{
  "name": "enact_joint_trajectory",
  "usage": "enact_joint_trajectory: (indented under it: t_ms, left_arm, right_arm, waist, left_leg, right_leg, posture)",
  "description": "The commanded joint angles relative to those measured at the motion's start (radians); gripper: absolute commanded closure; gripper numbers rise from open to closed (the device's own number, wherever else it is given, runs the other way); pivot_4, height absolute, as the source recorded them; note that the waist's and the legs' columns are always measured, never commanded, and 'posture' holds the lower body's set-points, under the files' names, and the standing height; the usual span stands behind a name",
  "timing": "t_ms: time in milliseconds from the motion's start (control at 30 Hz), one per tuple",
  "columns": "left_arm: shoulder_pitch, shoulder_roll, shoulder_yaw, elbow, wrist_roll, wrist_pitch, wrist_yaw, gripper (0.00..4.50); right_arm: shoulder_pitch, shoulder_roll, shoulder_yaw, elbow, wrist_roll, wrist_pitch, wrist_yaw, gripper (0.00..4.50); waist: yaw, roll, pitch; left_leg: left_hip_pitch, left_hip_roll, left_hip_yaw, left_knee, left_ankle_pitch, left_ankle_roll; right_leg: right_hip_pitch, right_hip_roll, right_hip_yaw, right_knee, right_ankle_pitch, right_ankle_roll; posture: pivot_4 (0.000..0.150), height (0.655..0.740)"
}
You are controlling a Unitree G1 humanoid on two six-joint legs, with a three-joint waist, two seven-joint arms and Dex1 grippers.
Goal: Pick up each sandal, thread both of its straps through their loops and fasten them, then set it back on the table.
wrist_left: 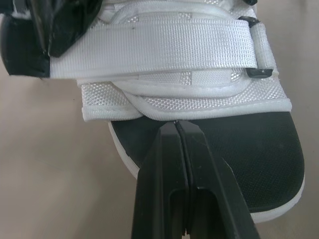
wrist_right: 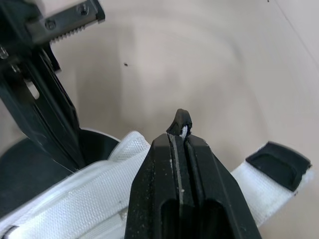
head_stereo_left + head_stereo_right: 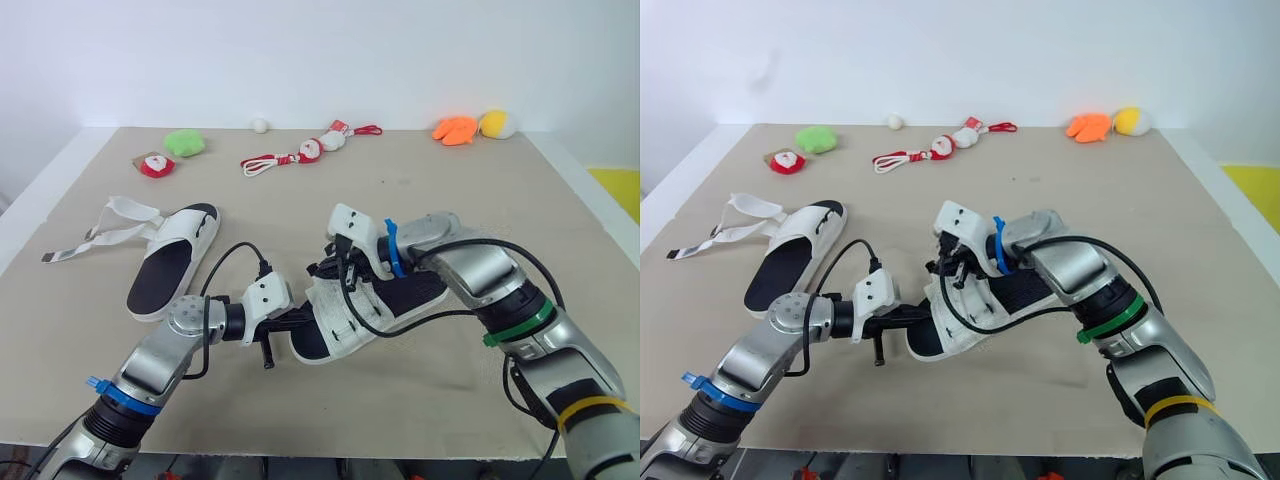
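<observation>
A white sandal with a black footbed [image 3: 405,295] lies mid-table, with both my grippers at it. My left gripper [image 3: 303,318] is shut, and its tips [image 1: 175,125] rest on the footbed by the lower edge of the sandal's white mesh upper [image 1: 184,94] at the toe end. A fastened strap [image 1: 149,47] runs through a black loop [image 1: 259,37] above it. My right gripper [image 3: 332,268] is over the sandal, shut on a thin white strap end [image 2: 184,130]. A second sandal [image 3: 175,258] lies to the left, flat on the table, with its loose straps [image 3: 100,235] spread outward.
Along the far edge are a green plush [image 3: 184,142], a red and white plush [image 3: 155,164], a red cord with small figures [image 3: 300,152], a white ball [image 3: 260,125], and an orange plush [image 3: 455,130] beside a yellow one [image 3: 497,123]. A wall rises behind the table.
</observation>
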Motion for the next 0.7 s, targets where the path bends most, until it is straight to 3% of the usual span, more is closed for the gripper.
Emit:
enact_joint_trajectory:
  t_ms: [33, 167, 200, 267, 300, 400, 533, 700]
  left_arm:
    - [0.045, 0.012, -0.062, 0.063, 0.035, 0.035, -0.008, 4.5]
    - [0.046, 0.011, -0.057, 0.064, 0.036, 0.033, -0.006, 4.5]
    - [0.047, 0.011, -0.054, 0.063, 0.035, 0.033, -0.004, 4.5]
    - [0.049, 0.01, -0.049, 0.06, 0.035, 0.032, -0.001, 4.5]
    - [0.05, 0.011, -0.045, 0.059, 0.035, 0.032, 0.001, 4.5]
    - [0.057, 0.012, -0.008, 0.033, 0.021, 0.033, 0.021, 4.5]
    - [0.068, 0.015, 0.044, -0.017, -0.014, 0.054, 0.043, 4.5]
    - [0.117, 0.056, 0.121, -0.122, -0.055, 0.083, 0.062, 2.36]
  right_arm:
    - [-0.006, -0.039, -0.039, -0.011, -0.065, -0.056, 0.01, 3.27]
    - [-0.039, -0.033, -0.153, 0.015, 0.001, -0.05, 0.056, 1.46]
    - [-0.038, -0.04, -0.187, 0.029, 0.007, -0.103, 0.076, 0.84]
    - [-0.022, -0.054, -0.248, 0.056, 0.012, -0.23, 0.11, 0.13]
    - [0.0, -0.068, -0.276, 0.067, 0.011, -0.336, 0.145, 0.06]
    - [0.079, -0.106, -0.353, 0.21, -0.056, -0.998, 0.249, 0.06]
    - [0.05, -0.112, -0.361, 0.591, -0.196, -1.762, 0.231, 0.06]
    - [-0.032, -0.126, -0.33, 0.937, -0.354, -2.316, 0.161, 0.0]
  waist:
    - [0.0, 0.0, 0.0]
    - [0.001, 0.0, 0.0]
    - [0.002, 0.0, 0.0]
    - [0.003, 0.0, 0.0]
    - [0.003, 0.0, 0.0]
    - [0.002, -0.001, 0.001]
    - [-0.003, -0.001, 0.003]
    - [-0.023, -0.002, 0.012]
  left_leg:
    - [0.0, 0.0, 0.0, 0.0, 0.0, 0.0]
    - [-0.001, 0.0, 0.0, -0.001, 0.0, 0.0]
    - [-0.001, -0.001, 0.0, -0.001, 0.0, 0.0]
    - [-0.001, -0.001, 0.0, -0.002, 0.0, 0.0]
    - [-0.002, -0.001, 0.0, -0.002, 0.0, 0.0]
    - [-0.002, -0.001, 0.0, -0.003, 0.0, 0.0]
    - [-0.001, -0.001, 0.003, -0.004, 0.0, -0.001]
    - [0.002, 0.0, 0.007, -0.004, 0.0, 0.0]
  right_leg:
    - [0.0, 0.0, 0.0, 0.0, 0.0, -0.001]
    - [0.0, 0.0, 0.0, 0.0, 0.0, 0.0]
    - [0.0, 0.0, 0.0, 0.0, -0.001, 0.0]
    - [0.0, 0.0, 0.0, 0.0, -0.001, -0.001]
    - [0.0, 0.0, 0.0, 0.0, -0.001, 0.0]
    - [0.0, 0.0, 0.0, -0.001, -0.002, 0.002]
    - [0.0, -0.001, 0.002, -0.002, -0.002, 0.002]
    - [0.0, -0.001, 0.005, -0.002, 0.001, -0.003]
  posture:
    - [0.15, 0.74]
    - [0.15, 0.74]
    - [0.15, 0.74]
    - [0.15, 0.74]
    - [0.15, 0.74]
    - [0.15, 0.74]
    - [0.15, 0.74]
    - [0.15, 0.74]
